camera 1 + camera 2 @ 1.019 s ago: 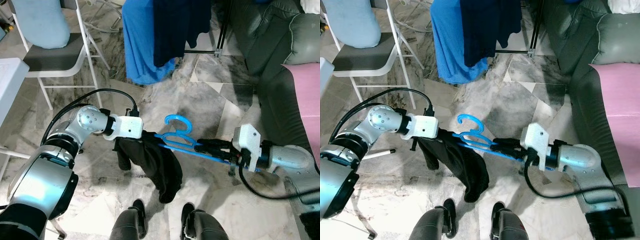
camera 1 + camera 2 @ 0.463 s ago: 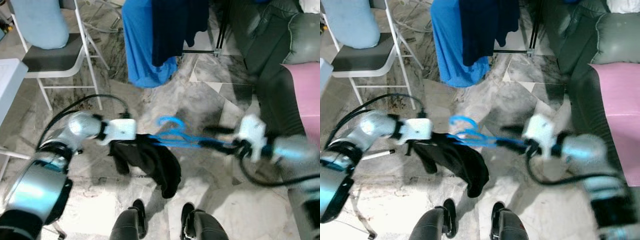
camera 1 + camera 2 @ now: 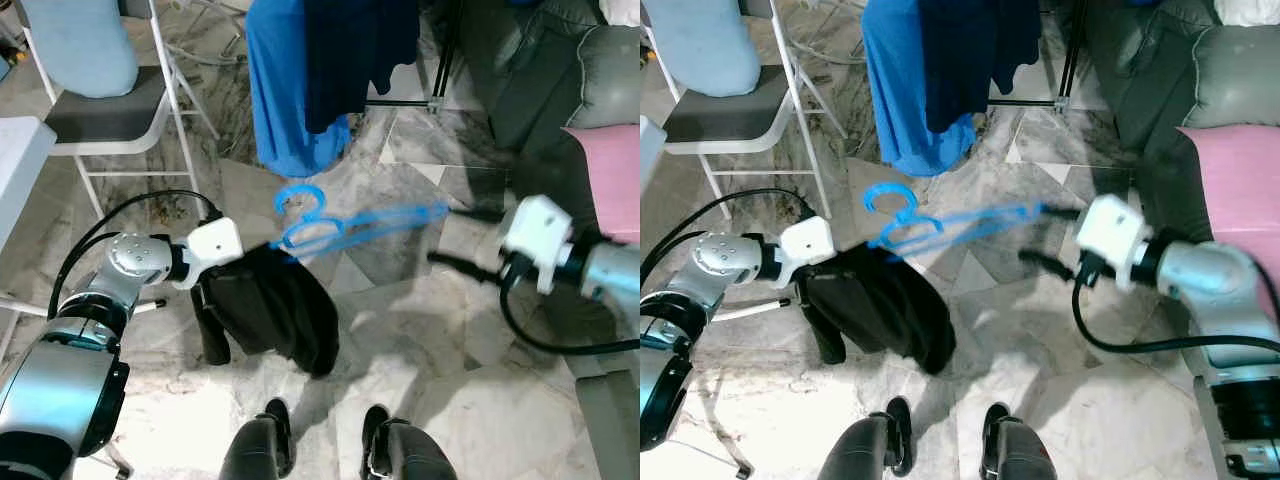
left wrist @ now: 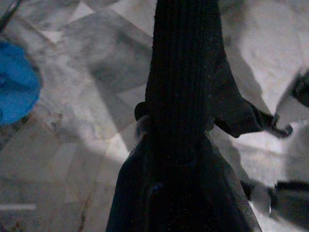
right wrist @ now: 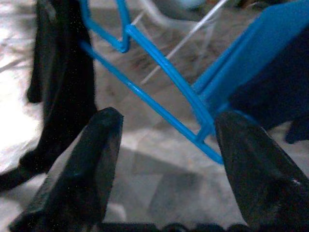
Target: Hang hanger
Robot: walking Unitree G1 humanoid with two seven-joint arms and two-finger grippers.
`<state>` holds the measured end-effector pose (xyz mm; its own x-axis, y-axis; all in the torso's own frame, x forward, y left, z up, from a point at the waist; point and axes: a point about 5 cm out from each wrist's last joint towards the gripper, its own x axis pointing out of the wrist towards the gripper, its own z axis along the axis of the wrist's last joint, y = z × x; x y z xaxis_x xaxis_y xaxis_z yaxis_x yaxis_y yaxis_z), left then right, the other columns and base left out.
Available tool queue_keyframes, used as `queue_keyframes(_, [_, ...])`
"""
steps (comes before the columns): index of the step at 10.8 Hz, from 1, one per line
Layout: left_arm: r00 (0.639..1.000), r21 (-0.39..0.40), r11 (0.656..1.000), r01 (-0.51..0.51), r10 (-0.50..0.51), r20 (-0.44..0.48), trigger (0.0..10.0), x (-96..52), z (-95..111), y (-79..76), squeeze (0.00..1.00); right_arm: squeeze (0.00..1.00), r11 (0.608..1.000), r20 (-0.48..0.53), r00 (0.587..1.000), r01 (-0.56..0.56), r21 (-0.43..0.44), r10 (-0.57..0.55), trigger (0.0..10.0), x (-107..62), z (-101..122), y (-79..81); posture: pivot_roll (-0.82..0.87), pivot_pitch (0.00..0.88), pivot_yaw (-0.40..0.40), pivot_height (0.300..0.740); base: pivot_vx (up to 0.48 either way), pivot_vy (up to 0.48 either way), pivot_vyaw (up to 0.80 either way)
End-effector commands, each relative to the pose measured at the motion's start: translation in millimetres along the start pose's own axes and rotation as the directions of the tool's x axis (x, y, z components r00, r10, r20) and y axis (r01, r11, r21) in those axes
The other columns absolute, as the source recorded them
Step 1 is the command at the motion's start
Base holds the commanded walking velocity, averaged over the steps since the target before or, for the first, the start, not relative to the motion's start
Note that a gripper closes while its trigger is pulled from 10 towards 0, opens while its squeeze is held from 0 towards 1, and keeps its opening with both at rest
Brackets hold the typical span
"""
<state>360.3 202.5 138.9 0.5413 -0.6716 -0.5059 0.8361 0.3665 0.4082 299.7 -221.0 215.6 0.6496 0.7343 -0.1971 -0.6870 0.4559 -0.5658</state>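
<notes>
At the far left you are passing a white folding chair (image 3: 120,120) with a pale blue cushion (image 3: 80,45) on it, standing on the marble floor (image 3: 400,330), and the corner of a white desk (image 3: 18,150) is showing at the left edge. Your left hand (image 3: 245,262) is clenched on a black garment (image 3: 270,315), which is hanging below it in a dark bundle; in the left wrist view the cloth is draping over the fingers (image 4: 183,96) and hiding them.

The blue hanger (image 3: 340,225) is lying across the gap between your two arms, its hook (image 3: 298,200) up near the left hand and the garment, its long bar reaching toward the right. The picture is blurred here, so you cannot tell exactly where it is touching the cloth.

Behind it, a blue cloth (image 3: 290,90) and a dark navy one (image 3: 355,55) are hanging down in front of a black rack leg (image 3: 445,60).

Your right hand (image 3: 462,240) is released, its two black fingers (image 5: 87,169) spread wide. In the right wrist view the hanger's end is sitting between them, close to one finger; contact is unclear.

At the far right, a grey sofa (image 3: 540,80) with a pink sheet (image 3: 615,170) is standing close beside your right arm. A person's feet (image 3: 275,425) are showing at the bottom.
</notes>
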Motion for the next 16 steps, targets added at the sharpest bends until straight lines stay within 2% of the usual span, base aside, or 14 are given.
queue_keyframes(1, [0.994,-0.086,0.992,-0.091,0.095,0.046,0.0,-7.3,-5,4.4,0.0,1.0,0.999,0.02,0.999,0.029,0.038,-0.03,10.0,0.4,-2,9.3,-0.08,0.252,0.096,0.74,0.0,0.0,0.0])
queue_keyframes(3, [0.979,-0.146,0.979,-0.14,0.158,0.124,0.0,-2.9,-3,1.6,0.0,1.0,0.986,0.047,0.995,0.08,0.144,-0.087,10.0,6.7,-10,27.1,-0.08,0.247,0.099,0.74,0.0,0.0,0.0])
queue_keyframes(4, [0.949,-0.226,0.95,-0.216,0.259,0.179,0.0,0.7,-6,-2.5,0.0,1.0,0.957,0.043,0.989,0.122,0.263,-0.138,10.0,16.8,-23,44.1,-0.08,0.242,0.097,0.74,0.0,0.0,0.0])
queue_keyframes(5, [0.925,-0.278,0.925,-0.259,0.32,0.205,0.0,3.5,-8,-7.1,0.0,1.0,0.926,0.019,0.983,0.163,0.341,-0.18,10.0,23.6,-32,52.5,-0.07,0.236,0.088,0.74,0.0,0.0,0.0])
queue_keyframes(6, [0.9,-0.36,0.888,-0.287,0.378,0.216,0.0,9.1,-21,-25.5,0.0,0.82,0.859,0.01,0.974,0.197,0.473,-0.228,10.0,41.1,-43,72.6,-0.07,0.233,0.073,0.74,0.0,0.0,0.0])
queue_keyframes(7, [0.902,-0.361,0.889,-0.282,0.373,0.215,0.0,13.4,-27,-37.9,0.0,0.0,0.831,-0.024,0.972,0.213,0.514,-0.235,10.0,49.3,-53,81.3,-0.06,0.226,0.055,0.74,0.0,0.0,0.0])
queue_keyframes(8, [0.887,-0.375,0.877,-0.3,0.401,0.23,0.0,16.3,-28,-44.9,0.0,0.0,0.77,-0.08,0.96,0.265,0.581,-0.269,10.0,57.9,-64,86.6,-0.04,0.223,0.037,0.74,0.0,0.0,0.0])
queue_keyframes(9, [0.845,-0.426,0.833,-0.353,0.479,0.236,0.0,17.1,-28,-45.8,0.0,0.0,0.735,-0.134,0.941,0.328,0.593,-0.312,10.0,64.0,-70,86.6,-0.03,0.221,0.027,0.74,0.0,0.0,0.0])
queue_keyframes(10, [0.821,-0.471,0.791,-0.391,0.531,0.209,0.0,23.5,-35,-63.1,0.0,0.0,0.677,-0.145,0.88,0.445,0.586,-0.453,10.0,70.3,-71,78.5,-0.02,0.221,0.019,0.74,0.0,0.0,0.0])
queue_keyframes(11, [0.819,-0.492,0.772,-0.402,0.544,0.185,0.0,26.8,-40,-72.1,0.0,0.0,0.658,-0.107,0.894,0.398,0.639,-0.436,10.0,74.7,-70,79.3,-0.02,0.222,0.014,0.74,0.0,0.0,0.0])
queue_keyframes(12, [0.802,-0.577,0.713,-0.399,0.576,0.158,0.0,34.0,-43,-84.6,0.0,0.0,0.634,-0.18,0.873,0.457,0.624,-0.453,10.0,82.8,-77,83.5,-0.02,0.229,0.01,0.74,0.0,0.0,0.0])
queue_keyframes(13, [0.799,-0.574,0.73,-0.372,0.567,0.203,0.0,40.6,-34,-87.1,0.0,0.0,0.64,-0.212,0.881,0.456,0.619,-0.423,10.0,87.4,-81,89.4,-0.02,0.234,0.008,0.74,0.0,0.0,0.0])
queue_keyframes(15, [0.751,-0.521,0.795,-0.312,0.542,0.378,0.0,42.0,0,-69.4,0.0,0.0,0.592,-0.2,0.873,0.454,0.666,-0.444,10.0,86.7,-83,84.7,-0.02,0.247,0.008,0.74,0.0,0.0,0.0])
queue_keyframes(16, [0.747,-0.402,0.885,-0.235,0.429,0.508,0.0,39.8,27,-59.2,0.0,0.0,0.596,-0.191,0.874,0.449,0.666,-0.446,10.0,85.9,-83,77.9,-0.01,0.254,0.014,0.74,0.0,0.0,0.0])
